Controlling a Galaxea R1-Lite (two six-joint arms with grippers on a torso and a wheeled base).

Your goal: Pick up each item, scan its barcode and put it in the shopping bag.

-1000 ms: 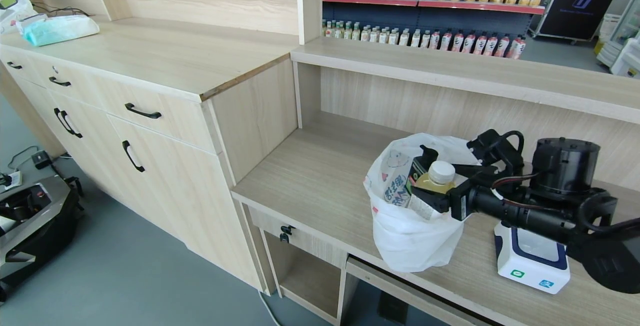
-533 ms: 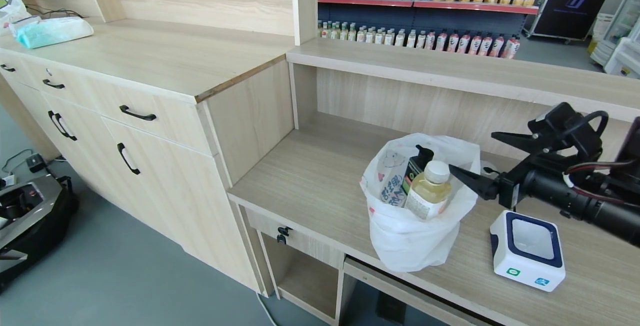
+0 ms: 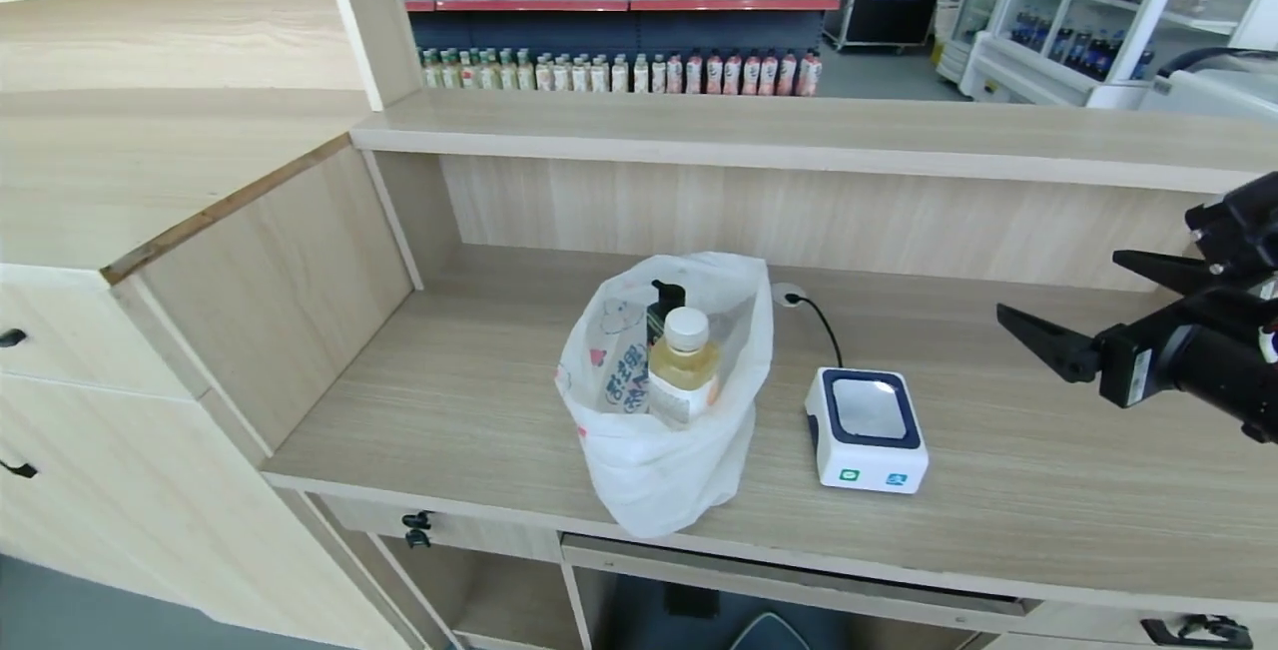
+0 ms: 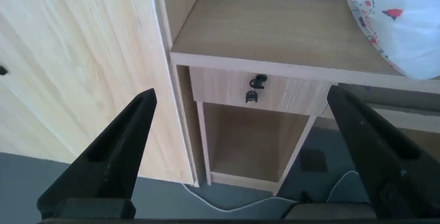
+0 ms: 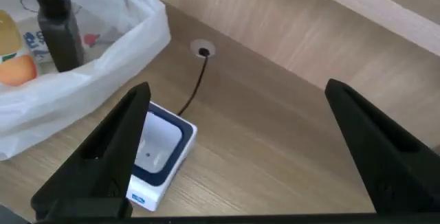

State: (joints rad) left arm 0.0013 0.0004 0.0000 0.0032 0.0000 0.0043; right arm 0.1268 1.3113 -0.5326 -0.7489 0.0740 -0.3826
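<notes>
Stretching across in front of me, the wooden counter (image 3: 998,450) is carrying the white shopping bag (image 3: 659,470), which is standing open near its middle. I am holding my right gripper (image 3: 1058,284) above the counter's right end, fingers spread wide with nothing between them, well apart from the bag. My left gripper (image 4: 240,91) is also gaping empty, high before the counter's left corner. The white-and-blue scanner (image 3: 867,428) is sitting just beside the bag, on its right. Inside the bag, a yellow drink bottle (image 3: 684,370) is standing in front of a dark pump bottle (image 3: 663,303).
</notes>
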